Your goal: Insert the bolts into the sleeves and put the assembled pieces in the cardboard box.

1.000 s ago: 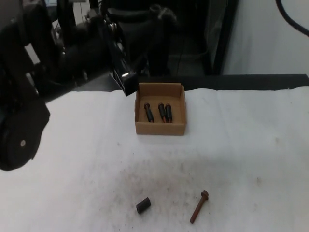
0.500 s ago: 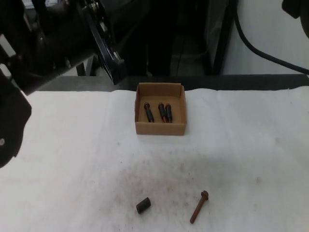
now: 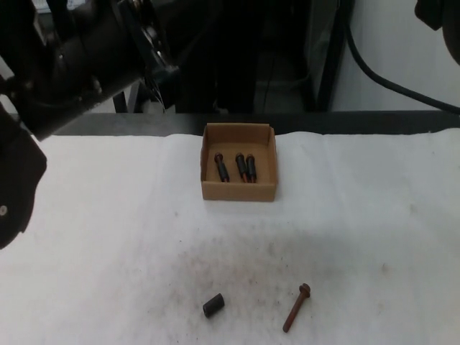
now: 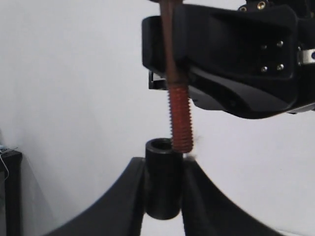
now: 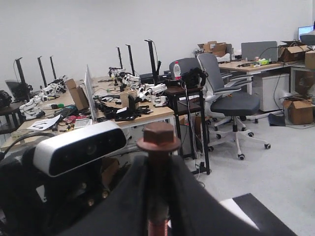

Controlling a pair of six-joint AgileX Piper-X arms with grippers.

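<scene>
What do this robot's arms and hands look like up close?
Both are black. The left hand and right hand each have two smooth fingers that widen toward the base. The right hand's casing shows small screws and a silver clip. A silver bar-shaped camera sits on a wrist; a black cable runs by one arm.

Looked like a shared robotics lab-slash-office: long desks [image 5: 153,112] cluttered with small robot arms [image 5: 37,103], rolling office chairs [image 5: 231,101], and cardboard boxes [image 5: 299,112] on the floor.
</scene>
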